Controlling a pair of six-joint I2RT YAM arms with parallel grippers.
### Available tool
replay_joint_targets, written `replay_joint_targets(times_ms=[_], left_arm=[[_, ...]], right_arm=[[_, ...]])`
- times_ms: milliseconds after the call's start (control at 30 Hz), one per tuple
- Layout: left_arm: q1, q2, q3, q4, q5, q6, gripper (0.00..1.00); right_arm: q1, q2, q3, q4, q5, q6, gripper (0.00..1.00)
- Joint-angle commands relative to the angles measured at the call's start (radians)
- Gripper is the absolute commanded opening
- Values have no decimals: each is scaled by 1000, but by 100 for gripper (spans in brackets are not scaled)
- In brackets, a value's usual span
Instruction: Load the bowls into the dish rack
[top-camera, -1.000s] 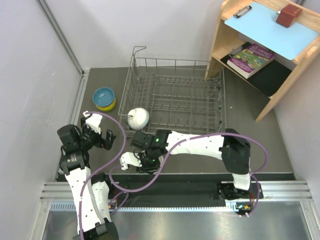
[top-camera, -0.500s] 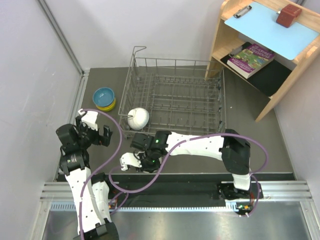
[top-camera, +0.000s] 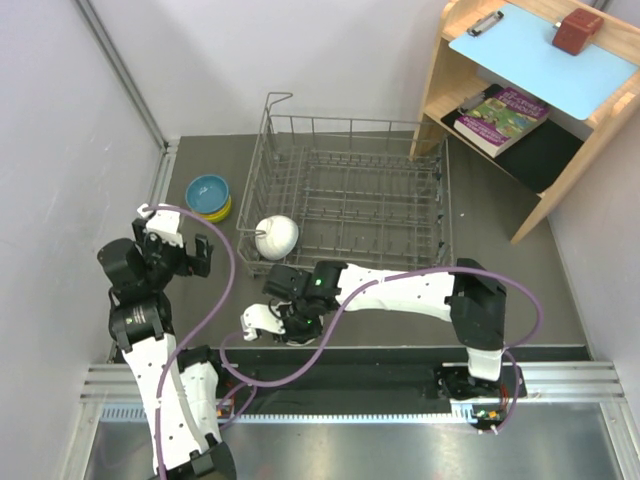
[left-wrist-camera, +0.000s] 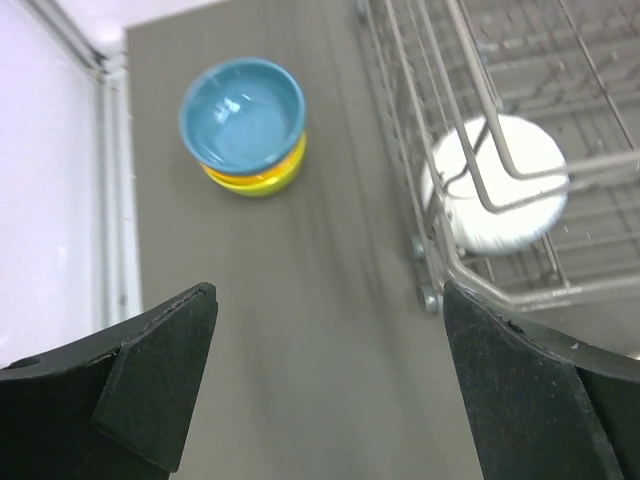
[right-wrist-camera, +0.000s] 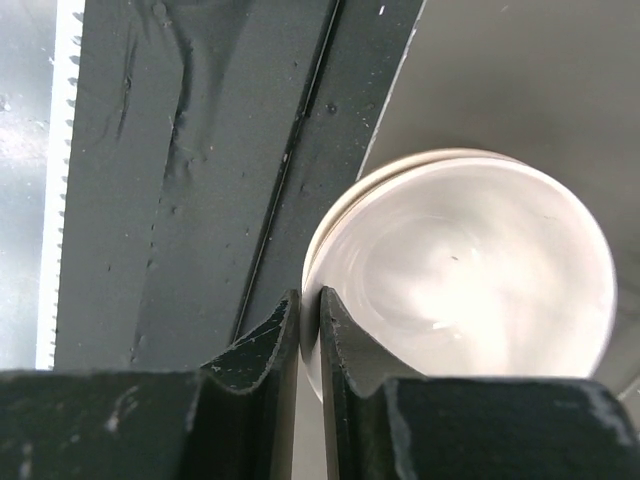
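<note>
Fingers of the right gripper (right-wrist-camera: 308, 300) stand almost together, with only a thin slot between them, and the left rim of the beige bowls (right-wrist-camera: 470, 270) runs into that slot. They are pinching it. The two bowls are nested one inside the other, open side up, and it is hard to tell whether the pinch takes one rim or both. The stack sits at the near edge of the grey table (top-camera: 215, 155), right beside the black strip, just in front of the near-left corner of the dish rack (top-camera: 350, 128). In the overhead view the right arm reaches across to the left and its gripper (top-camera: 268, 322) covers most of the stack.

The left gripper (left-wrist-camera: 328, 292) is spread wide with nothing between its fingers, and it hangs above bare table left of the rack.

A white bowl (top-camera: 278, 235) lies inside the rack at its near-left corner, tipped over with its outside facing up. A blue bowl (left-wrist-camera: 242, 112) tops a small stack on the table left of the rack, with a yellow-green bowl (left-wrist-camera: 262, 185) underneath.
</note>
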Motion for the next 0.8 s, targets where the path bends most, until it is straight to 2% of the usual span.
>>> replay_joint_targets(times_ms=[0, 433, 633, 767], left_arm=[[4, 22, 90, 50, -68, -59, 99], [5, -2, 82, 70, -111, -102, 99], [5, -10, 79, 62, -119, -95, 99], [4, -8, 70, 67, -124, -96, 99]], right_arm=[[12, -95, 37, 22, -5, 10, 0], [3, -166, 144, 27, -21, 50, 0], [-26, -169, 182, 24, -101, 82, 0], [-84, -178, 237, 25, -228, 134, 0]])
